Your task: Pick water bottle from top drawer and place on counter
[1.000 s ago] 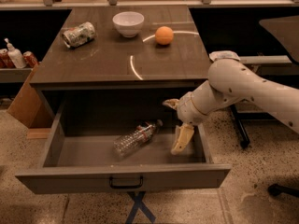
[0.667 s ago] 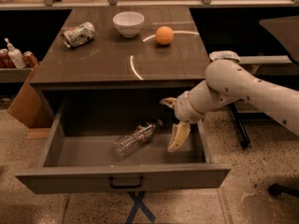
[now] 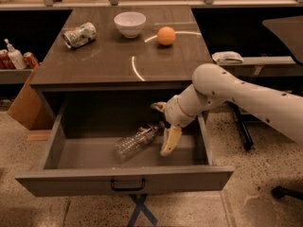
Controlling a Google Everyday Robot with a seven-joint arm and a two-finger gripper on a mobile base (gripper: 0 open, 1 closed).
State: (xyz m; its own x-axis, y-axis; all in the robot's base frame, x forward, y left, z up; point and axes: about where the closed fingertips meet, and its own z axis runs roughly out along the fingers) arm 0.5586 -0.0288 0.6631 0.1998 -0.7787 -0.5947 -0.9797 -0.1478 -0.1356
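The water bottle (image 3: 135, 142) lies on its side in the open top drawer (image 3: 128, 179), with its dark cap pointing right and to the back. My gripper (image 3: 163, 125) is inside the drawer at the bottle's cap end, open. One pale finger (image 3: 170, 141) hangs down just right of the bottle's neck, and the other (image 3: 158, 107) points to the back left. It holds nothing. The white arm comes in from the right over the drawer's right wall. The counter (image 3: 109, 63) is right above the drawer.
On the counter are a crushed silver can (image 3: 79, 34) at the back left, a white bowl (image 3: 129, 23) and an orange (image 3: 166, 36). A side shelf with bottles (image 3: 14, 56) and a cardboard box (image 3: 23, 105) are left. A shelf with a white object (image 3: 227, 57) is right.
My gripper has moved a little to the left, closer to the bottle's cap end. The bottle has not moved.
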